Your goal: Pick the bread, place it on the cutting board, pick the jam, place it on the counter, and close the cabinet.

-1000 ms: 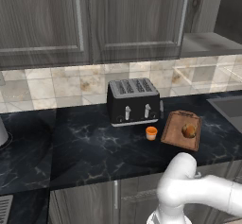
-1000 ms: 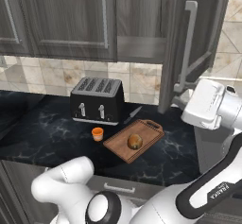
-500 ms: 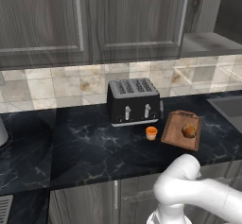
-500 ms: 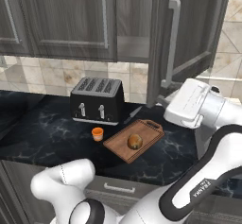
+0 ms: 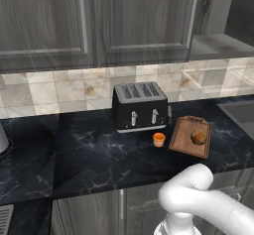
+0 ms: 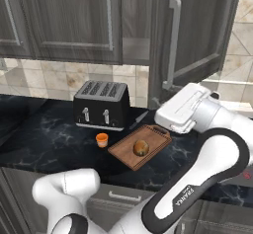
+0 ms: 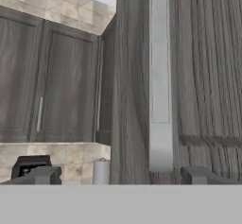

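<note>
Bread point(image 6: 141, 147) on the cutting board point(image 6: 129, 155), jam point(image 6: 102, 139) at its nine o'clock on the counter point(image 6: 44, 139); the gripper point(image 7: 120, 175), fingers apart, faces the open cabinet point(image 6: 190, 35) door, where a glancing push risks sliding off.

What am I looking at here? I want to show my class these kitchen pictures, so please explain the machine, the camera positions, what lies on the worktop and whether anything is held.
It is a simulated kitchen with a white robot arm on a drivable base. Two cameras ride on that base, behind the arm to its left and right. A third sits on the hand, looking along the gripper.

On the dark counter stand a black toaster and a small orange jam jar. Beside it lies the cutting board with the bread on it.

The gripper is open and holds nothing. Its tips face the silver handle of the cabinet door, which stands open.
</note>
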You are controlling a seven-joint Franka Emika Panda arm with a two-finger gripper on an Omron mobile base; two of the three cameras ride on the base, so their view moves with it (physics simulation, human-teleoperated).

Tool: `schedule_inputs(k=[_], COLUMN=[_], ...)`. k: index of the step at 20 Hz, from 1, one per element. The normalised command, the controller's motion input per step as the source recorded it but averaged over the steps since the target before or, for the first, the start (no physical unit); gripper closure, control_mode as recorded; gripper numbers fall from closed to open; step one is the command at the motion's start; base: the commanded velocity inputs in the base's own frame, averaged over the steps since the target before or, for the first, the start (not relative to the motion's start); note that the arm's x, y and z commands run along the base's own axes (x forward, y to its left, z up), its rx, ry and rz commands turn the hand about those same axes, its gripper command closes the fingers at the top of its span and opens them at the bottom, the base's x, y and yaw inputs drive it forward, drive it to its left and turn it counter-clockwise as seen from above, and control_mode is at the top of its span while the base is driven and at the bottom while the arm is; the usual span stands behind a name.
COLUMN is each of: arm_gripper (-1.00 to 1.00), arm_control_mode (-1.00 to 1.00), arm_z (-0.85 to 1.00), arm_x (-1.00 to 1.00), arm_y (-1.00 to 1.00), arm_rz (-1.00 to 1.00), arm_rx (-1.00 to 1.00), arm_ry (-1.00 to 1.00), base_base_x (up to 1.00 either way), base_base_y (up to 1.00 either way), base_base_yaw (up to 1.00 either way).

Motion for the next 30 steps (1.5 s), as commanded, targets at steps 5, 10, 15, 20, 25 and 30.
schedule_inputs(k=[5, 10, 15, 20, 25, 30], arm_gripper=[-1.00, -1.00, -1.00, -1.00, -1.00, -1.00], arm_control_mode=[-1.00, -1.00, -1.00, -1.00, -1.00, -1.00], arm_z=[0.00, 0.00, 0.00, 0.00, 0.00, 0.00], arm_x=[0.14, 0.31, 0.41, 0.43, 0.35, 0.26], arm_y=[0.05, 0.03, 0.05, 0.08, 0.11, 0.12], arm_rz=[-0.11, -0.06, -0.01, 0.00, -0.02, -0.05], arm_rx=[0.00, 0.00, 0.00, 0.00, 0.00, 0.00], arm_ry=[0.00, 0.00, 0.00, 0.00, 0.00, 0.00], base_base_x=[0.00, 0.00, 0.00, 0.00, 0.00, 0.00], base_base_y=[0.00, 0.00, 0.00, 0.00, 0.00, 0.00], base_base_yaw=[0.00, 0.00, 0.00, 0.00, 0.00, 0.00])
